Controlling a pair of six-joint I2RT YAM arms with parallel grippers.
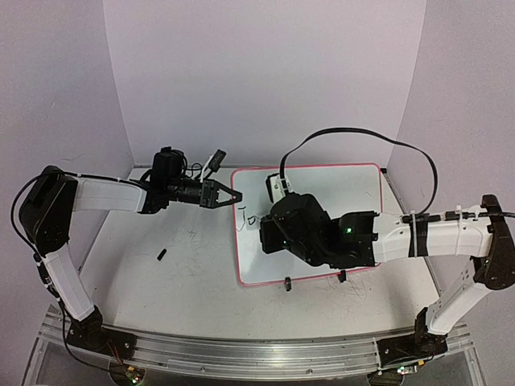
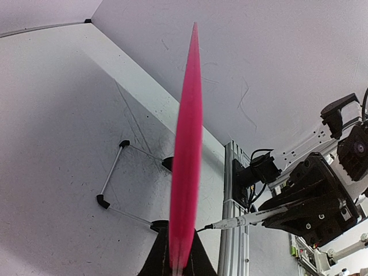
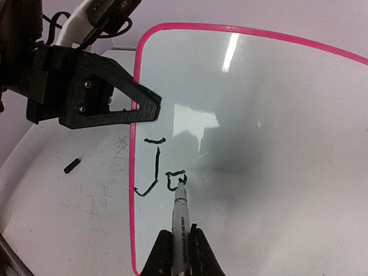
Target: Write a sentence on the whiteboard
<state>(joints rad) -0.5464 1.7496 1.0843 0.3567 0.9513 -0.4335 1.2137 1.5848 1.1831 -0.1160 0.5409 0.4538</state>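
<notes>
On the scuffed, scribbled grey table [image 1: 185,289], out in front of the two arms, the whiteboard [image 1: 338,189] leans back on a wire stand. It is a glossy white rectangle with rounded corners and a thin pink-red rim, shiny enough to catch a streak of light. Its long axis runs across the table from left to right, turned slightly off square. The two small black clips [image 1: 287,282] sit on the near long edge, facing the arm bases. The left tool [image 1: 236,195], black and angular with triangular open-framed fingers, reaches in level from the left. It is pinched tight on the board's left short edge near the far corner, and from its own camera the pink rim runs straight out from between the fingers. The right tool [image 3: 181,253] is closed narrow around a slim white marker [image 3: 180,213], held pointing away from the wrist and angled down. The marker's dark tip touches the board just beside the left edge. Black handwritten letters [image 3: 157,164] stand there, a "J" and a small rounded stroke at the tip. A little black cap-like piece [image 1: 162,255] lies loose on the table, well left of the board.
</notes>
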